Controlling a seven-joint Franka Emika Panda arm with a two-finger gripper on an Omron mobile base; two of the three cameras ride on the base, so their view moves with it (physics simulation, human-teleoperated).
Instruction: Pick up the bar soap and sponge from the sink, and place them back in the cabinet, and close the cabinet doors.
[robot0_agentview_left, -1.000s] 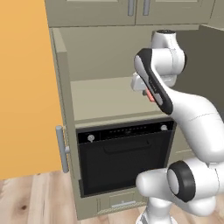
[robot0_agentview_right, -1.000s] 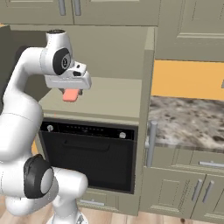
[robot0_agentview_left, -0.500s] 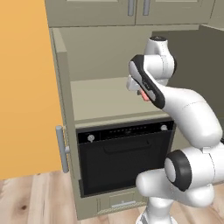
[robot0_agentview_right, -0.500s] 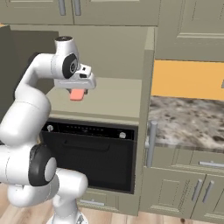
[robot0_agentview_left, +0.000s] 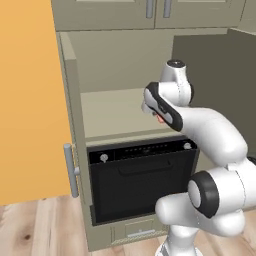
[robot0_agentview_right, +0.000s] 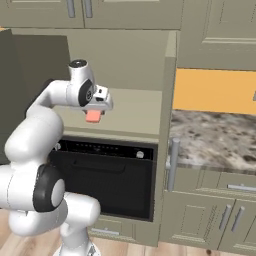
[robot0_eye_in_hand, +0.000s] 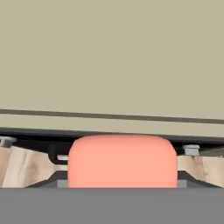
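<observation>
A home kitchen — a black built-in oven (robot0_agentview_left: 142, 182) set under an olive-grey cabinet (robot0_agentview_left: 112, 65), a speckled stone counter (robot0_agentview_right: 212, 140) beside it, wood-plank floor (robot0_agentview_left: 35, 227) (all rendered).

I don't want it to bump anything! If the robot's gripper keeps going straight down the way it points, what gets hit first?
Probably the beige shelf of the tall olive-grey cabinet. The gripper, shut on the flat salmon-pink bar soap, points down at it; how near its front edge is unclear.

Open cabinet (robot0_agentview_left: 120, 65) with beige shelf (robot0_agentview_left: 110, 112), black oven (robot0_agentview_left: 140, 175) at six o'clock below it, end effector (robot0_agentview_left: 159, 118) holding pink bar soap (robot0_agentview_left: 160, 119) over the shelf
</observation>
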